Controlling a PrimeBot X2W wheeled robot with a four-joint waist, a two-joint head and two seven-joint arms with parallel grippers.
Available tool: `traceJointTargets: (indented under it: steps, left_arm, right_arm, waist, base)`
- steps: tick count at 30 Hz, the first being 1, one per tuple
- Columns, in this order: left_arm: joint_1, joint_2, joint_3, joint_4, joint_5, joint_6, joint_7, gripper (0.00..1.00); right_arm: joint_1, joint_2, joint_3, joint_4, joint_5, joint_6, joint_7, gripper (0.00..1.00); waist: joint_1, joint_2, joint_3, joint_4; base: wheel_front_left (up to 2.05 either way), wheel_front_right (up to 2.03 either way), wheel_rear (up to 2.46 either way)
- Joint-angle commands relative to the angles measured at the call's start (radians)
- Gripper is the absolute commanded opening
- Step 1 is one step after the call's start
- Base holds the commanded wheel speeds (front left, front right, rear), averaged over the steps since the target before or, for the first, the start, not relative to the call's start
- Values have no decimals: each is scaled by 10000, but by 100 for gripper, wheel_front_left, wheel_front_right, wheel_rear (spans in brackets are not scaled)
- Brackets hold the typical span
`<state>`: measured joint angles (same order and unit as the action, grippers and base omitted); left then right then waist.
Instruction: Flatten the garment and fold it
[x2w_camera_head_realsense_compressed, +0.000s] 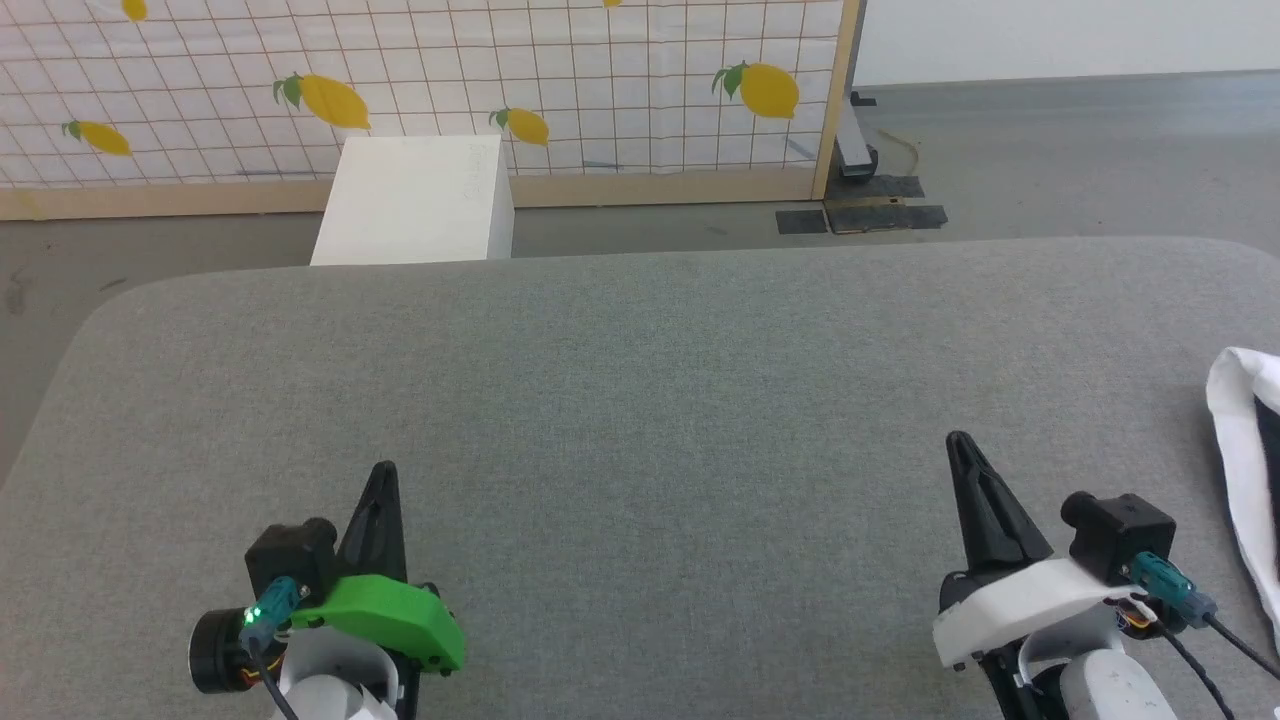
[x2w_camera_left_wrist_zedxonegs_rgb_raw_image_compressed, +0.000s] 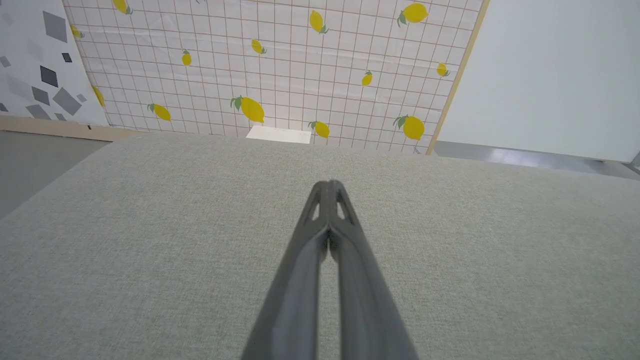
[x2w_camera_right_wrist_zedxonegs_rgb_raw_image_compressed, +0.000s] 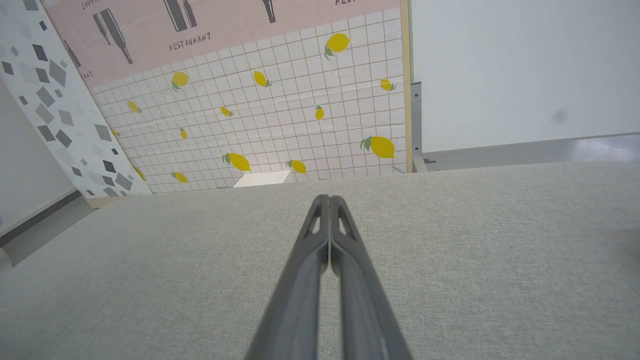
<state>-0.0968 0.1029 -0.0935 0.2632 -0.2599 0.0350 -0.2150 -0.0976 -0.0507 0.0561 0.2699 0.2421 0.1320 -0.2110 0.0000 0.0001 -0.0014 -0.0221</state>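
Note:
The garment (x2w_camera_head_realsense_compressed: 1238, 470), white cloth with a dark part showing, lies bunched at the right edge of the head view, cut off by the frame. My right gripper (x2w_camera_head_realsense_compressed: 957, 442) rests low at the right, shut with nothing in it, a short way left of the garment. At the lower left my left gripper (x2w_camera_head_realsense_compressed: 385, 470) is shut and empty, far from the cloth. In the left wrist view the fingertips (x2w_camera_left_wrist_zedxonegs_rgb_raw_image_compressed: 328, 186) are pressed together over bare grey fabric. The right wrist view shows the same for the right gripper (x2w_camera_right_wrist_zedxonegs_rgb_raw_image_compressed: 327, 199).
A grey fabric-covered surface (x2w_camera_head_realsense_compressed: 640, 380) with rounded far corners spreads before me. Behind it stands a white box (x2w_camera_head_realsense_compressed: 415, 200) on the floor, against a lemon-print tiled panel (x2w_camera_head_realsense_compressed: 500, 80) with a wooden frame. Grey floor lies to the right.

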Motion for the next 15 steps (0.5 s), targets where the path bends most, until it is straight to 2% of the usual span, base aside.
traceJointTargets:
  steps: [1, 15]
  left_arm:
    - [150, -48, 46, -97, 223, -48, 61, 0]
    - [257, -111, 163, -431, 536, -88, 336, 0]
  right_arm:
    - [157, -1, -35, -118, -138, -2, 53, 0]
    - [265, 0, -104, -458, -438, -4, 324, 0]
  waist:
    - [0, -1, 0, 3]
    - [0, -1, 2, 32]
  base:
    - [0, 0, 0]
    - [0, 0, 0]
